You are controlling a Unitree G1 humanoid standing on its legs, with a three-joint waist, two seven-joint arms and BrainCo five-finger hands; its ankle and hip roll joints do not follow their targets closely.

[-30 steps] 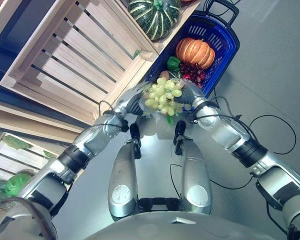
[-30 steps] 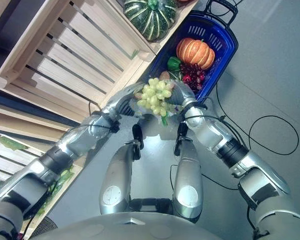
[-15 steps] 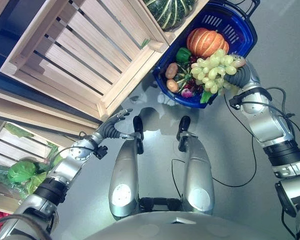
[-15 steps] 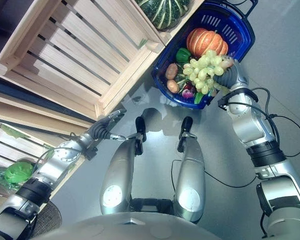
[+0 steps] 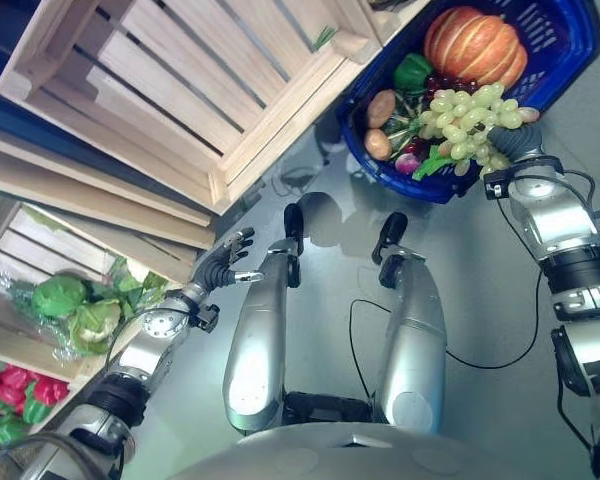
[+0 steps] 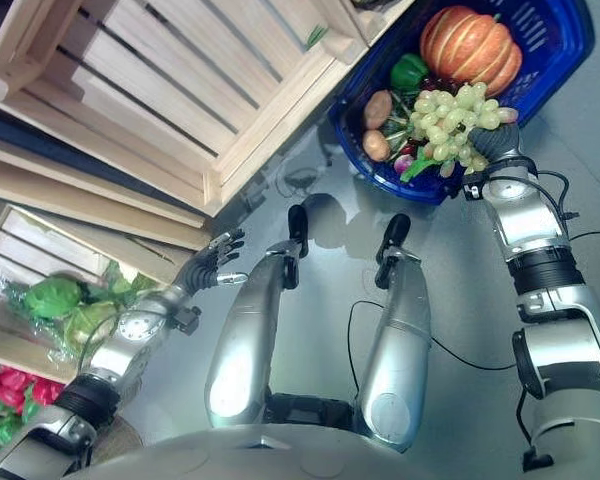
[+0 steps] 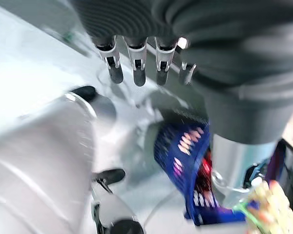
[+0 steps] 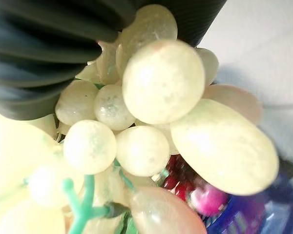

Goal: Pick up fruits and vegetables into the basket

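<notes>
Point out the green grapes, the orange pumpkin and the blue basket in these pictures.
green grapes point(image 5: 467, 122), left eye view, middle of the bunch.
orange pumpkin point(image 5: 475, 46), left eye view, its ribbed top.
blue basket point(image 5: 435, 189), left eye view, its near rim.

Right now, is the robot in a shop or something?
Probably a mock grocery shop. Wooden crates serve as produce shelves, leafy greens lie on a lower shelf, and a blue shopping basket on the floor already holds an orange pumpkin.
</notes>
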